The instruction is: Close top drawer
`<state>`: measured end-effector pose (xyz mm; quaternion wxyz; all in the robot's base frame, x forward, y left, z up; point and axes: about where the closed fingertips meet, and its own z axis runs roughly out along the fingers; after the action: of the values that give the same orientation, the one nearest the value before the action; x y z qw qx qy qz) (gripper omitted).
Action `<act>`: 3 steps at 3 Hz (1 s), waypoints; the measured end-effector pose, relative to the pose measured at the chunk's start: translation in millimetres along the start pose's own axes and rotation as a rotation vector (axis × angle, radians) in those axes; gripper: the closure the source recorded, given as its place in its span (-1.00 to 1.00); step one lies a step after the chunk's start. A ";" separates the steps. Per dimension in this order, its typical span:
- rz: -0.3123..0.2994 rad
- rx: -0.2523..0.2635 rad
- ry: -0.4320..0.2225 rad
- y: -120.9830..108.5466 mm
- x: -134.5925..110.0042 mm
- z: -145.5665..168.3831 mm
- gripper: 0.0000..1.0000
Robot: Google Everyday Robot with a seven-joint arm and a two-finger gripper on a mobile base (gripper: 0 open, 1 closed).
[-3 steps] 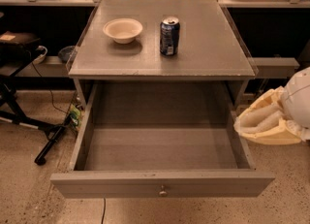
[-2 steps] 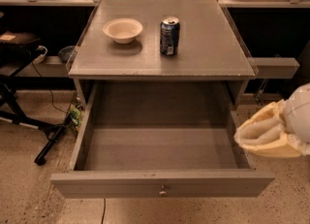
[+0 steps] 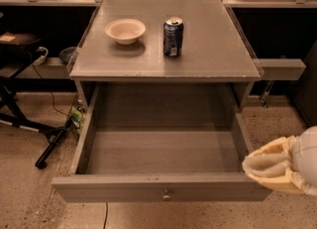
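claw [image 3: 265, 169] by top drawer [image 3: 124, 187] right corner, drawer interior free

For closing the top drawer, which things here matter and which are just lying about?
Job: top drawer, pulled open; its knob; pincer, beside the drawer's front right corner.
Lying about: bowl and soda can on the cabinet top.

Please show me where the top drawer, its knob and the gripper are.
top drawer [image 3: 114, 187]: camera view, front panel, left of centre.
knob [image 3: 166, 195]: camera view, its round head.
gripper [image 3: 256, 166]: camera view, its cream tip, by the drawer's right front corner.
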<state>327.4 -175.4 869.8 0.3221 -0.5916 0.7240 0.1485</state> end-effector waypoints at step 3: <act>0.052 0.062 0.081 17.2 39.7 29.7 1.00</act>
<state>316.0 -183.5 819.2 0.3065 -0.5679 0.7559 0.1103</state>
